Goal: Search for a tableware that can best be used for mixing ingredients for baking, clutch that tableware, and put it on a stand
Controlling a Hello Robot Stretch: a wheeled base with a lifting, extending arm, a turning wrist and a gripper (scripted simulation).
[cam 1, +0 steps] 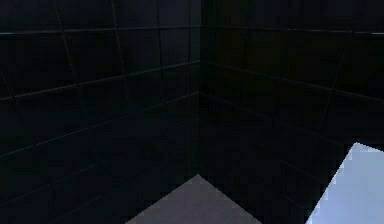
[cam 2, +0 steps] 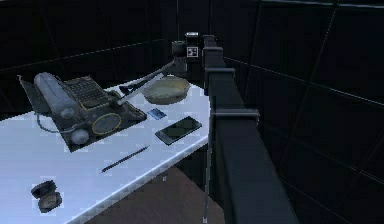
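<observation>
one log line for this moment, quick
arm: out over white table | gripper: near tan bowl, hold unclear | also on table: phone, pen | ahead: dark tiled wall corner

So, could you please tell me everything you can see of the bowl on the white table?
The bowl is round, wide and shallow, tan-olive with a paler rim; its material is unclear. It stands upright on the white table, near its far edge, and looks empty. The gripper shows just above it; whether they touch cannot be told. The dark arm is on its right, and a flat dark slab lies nearer.
</observation>
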